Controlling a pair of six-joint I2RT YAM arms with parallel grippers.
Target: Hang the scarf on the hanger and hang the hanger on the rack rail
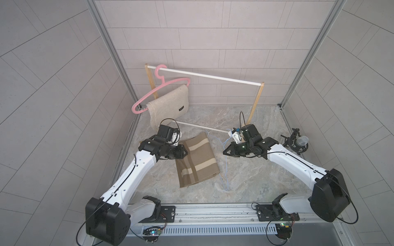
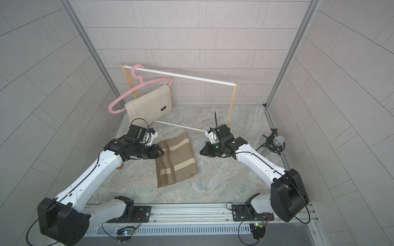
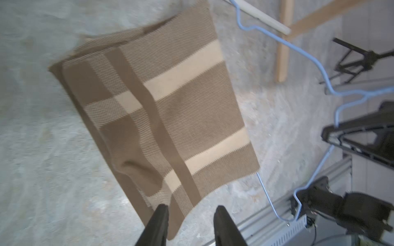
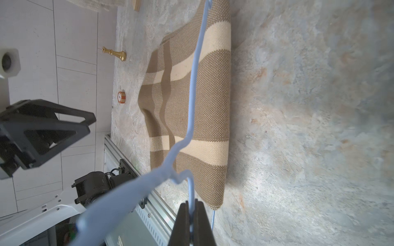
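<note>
Walls: grey tiled panels (image 1: 191,32) are closing in the cell on three sides, with staggered seams.
Corner posts: aluminium profiles (image 1: 113,53) are rising at the rear corners.
Floor: a marbled grey-beige surface (image 1: 266,174) is catching soft, even light.
Front edge: a metal rail (image 1: 213,209) is running across.
Furniture: a wooden rack with a white bar (image 1: 213,77) is standing toward the back.

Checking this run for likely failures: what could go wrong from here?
1. The right gripper pinches the thin blue hanger at one spot; it may swivel when lifted.
2. The striped scarf hangs loose over the wire; it could slide off.
3. The left gripper, jaws open, sits at its edge and may snag it.
</note>
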